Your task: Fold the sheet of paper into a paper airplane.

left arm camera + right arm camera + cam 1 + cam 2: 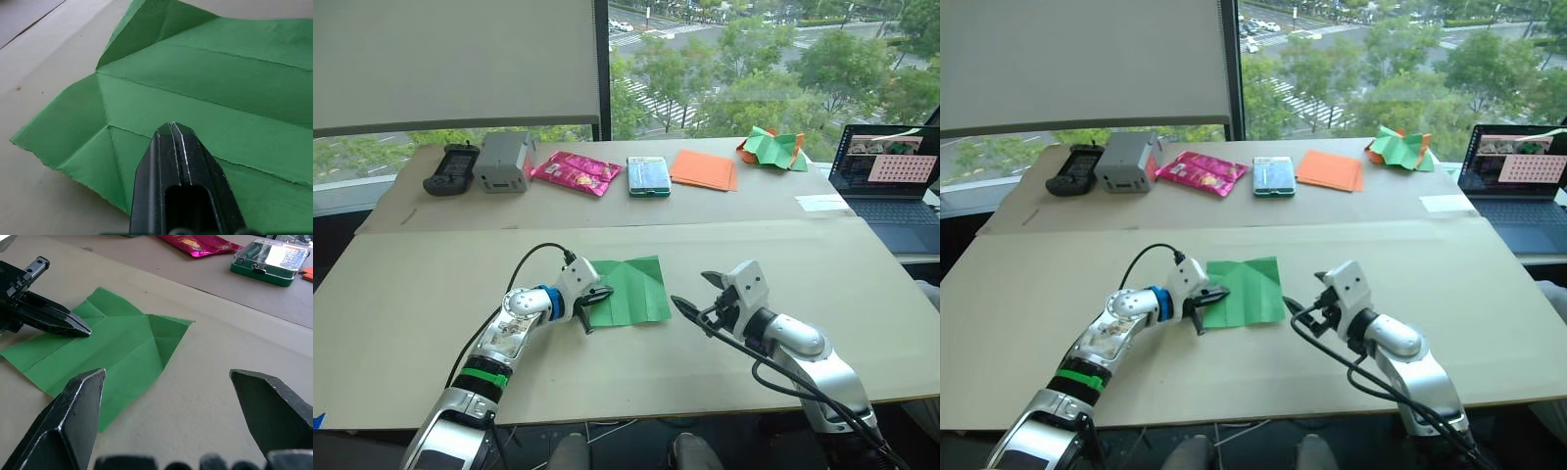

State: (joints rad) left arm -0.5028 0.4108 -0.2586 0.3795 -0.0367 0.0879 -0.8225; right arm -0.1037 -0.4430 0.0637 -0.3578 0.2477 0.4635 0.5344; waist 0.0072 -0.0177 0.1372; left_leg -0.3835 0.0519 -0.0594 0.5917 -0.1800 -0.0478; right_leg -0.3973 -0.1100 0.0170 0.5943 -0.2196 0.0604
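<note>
The sheet of paper [631, 289] lies flat on the beige table, bright green, roughly square, with several crease lines and one corner folded up. My left gripper [602, 294] is shut, its tip resting on the sheet's left part; the left wrist view shows the closed fingers [172, 147] lying over the sheet of paper [220, 73]. My right gripper [695, 291] stands open just right of the sheet, a little above the table, with nothing between its fingers. In the right wrist view the sheet of paper [117, 347] lies ahead, with the left gripper's tip [80, 328] on it.
Along the far table stand a black controller [450, 168], a grey box [504, 160], a pink packet [576, 172], a green case [648, 176], flat orange sheets [704, 168] and a crumpled green-and-orange heap [771, 147]. A laptop [886, 171] sits at the right.
</note>
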